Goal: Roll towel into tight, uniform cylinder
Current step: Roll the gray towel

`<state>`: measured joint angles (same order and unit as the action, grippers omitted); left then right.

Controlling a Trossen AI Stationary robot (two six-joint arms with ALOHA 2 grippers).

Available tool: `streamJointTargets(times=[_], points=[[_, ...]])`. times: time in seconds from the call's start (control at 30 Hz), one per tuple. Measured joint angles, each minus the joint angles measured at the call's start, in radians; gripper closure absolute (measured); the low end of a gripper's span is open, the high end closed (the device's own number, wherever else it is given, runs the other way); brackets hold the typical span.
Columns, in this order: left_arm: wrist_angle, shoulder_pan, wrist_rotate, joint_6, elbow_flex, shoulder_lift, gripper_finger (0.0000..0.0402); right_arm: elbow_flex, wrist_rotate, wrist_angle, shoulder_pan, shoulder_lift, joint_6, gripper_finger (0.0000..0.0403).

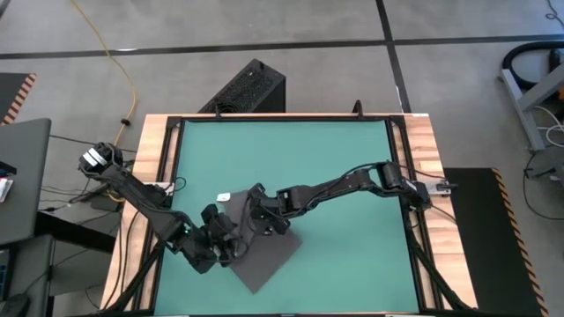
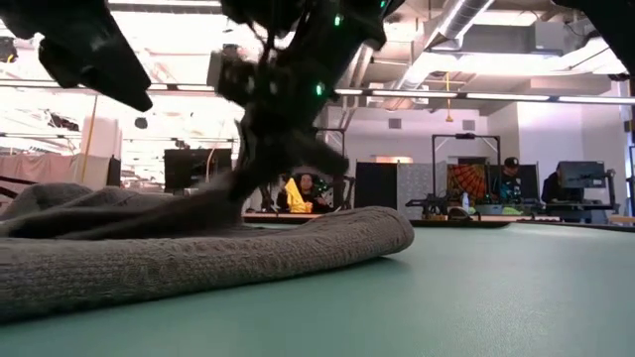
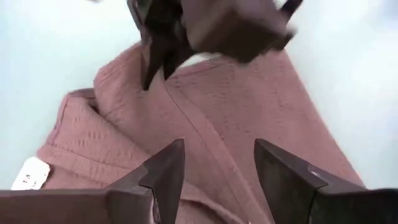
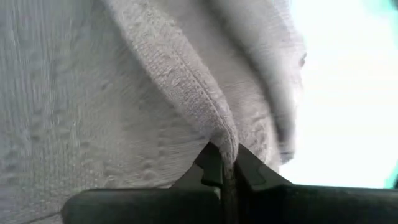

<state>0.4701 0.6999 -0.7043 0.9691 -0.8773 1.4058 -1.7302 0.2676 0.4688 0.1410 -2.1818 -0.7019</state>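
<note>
At seven o'clock on the teal mat [image 1: 352, 176]: towel [image 1: 269, 251] under both arms.
Right gripper [image 4: 227, 167] fingers clenched on a towel fold; left gripper [image 3: 219, 168] fingers released, hovering over it.

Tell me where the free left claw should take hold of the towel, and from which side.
Likely the towel's hemmed edge near the white tag, coming down from above. The left claw hovers open over it, and the right claw already pinches a raised fold, so the flat cloth offers only its edge.
</note>
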Motion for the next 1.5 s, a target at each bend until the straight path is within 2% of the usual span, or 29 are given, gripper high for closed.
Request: streamJointTargets(times=[0.23,0.37,0.57,0.77,0.93,1.1,1.23,1.43,1.5], points=[[-0.068,-0.006,0.044,-0.208,-0.002,0.198,0.0227,0.0,-0.005,0.032,-0.02,0.046,0.09,0.0383],[-0.021,-0.021,0.0,-0.162,-0.058,0.285,0.0227,0.0,-0.011,0.033,-0.021,0.048,0.1,0.0383],[0.052,-0.019,-0.063,-0.173,-0.161,0.299,0.0227,0.0,-0.011,0.019,-0.019,0.048,0.102,0.0383],[0.082,-0.031,-0.053,-0.222,-0.181,0.314,0.0227,0.0,-0.011,0.008,-0.02,0.048,0.108,0.0383],[0.109,-0.039,-0.02,-0.2,-0.181,0.405,0.0227,0.0,-0.011,0.01,-0.02,0.049,0.111,0.0383],[0.273,-0.044,-0.062,-0.13,-0.265,0.493,0.0233,0.0,-0.011,0.021,-0.02,0.049,0.126,0.0383],[0.397,-0.051,-0.057,-0.085,-0.329,0.512,0.0264,0.0,-0.011,0.023,-0.02,0.049,0.127,0.0383],[0.422,-0.057,-0.065,-0.023,-0.292,0.511,0.0374,0.0,-0.003,0.021,-0.004,0.049,0.129,0.0383],[0.423,-0.06,-0.047,-0.001,-0.267,0.511,0.0393,0.0,-0.003,0.023,0.006,0.049,0.129,0.0383]])
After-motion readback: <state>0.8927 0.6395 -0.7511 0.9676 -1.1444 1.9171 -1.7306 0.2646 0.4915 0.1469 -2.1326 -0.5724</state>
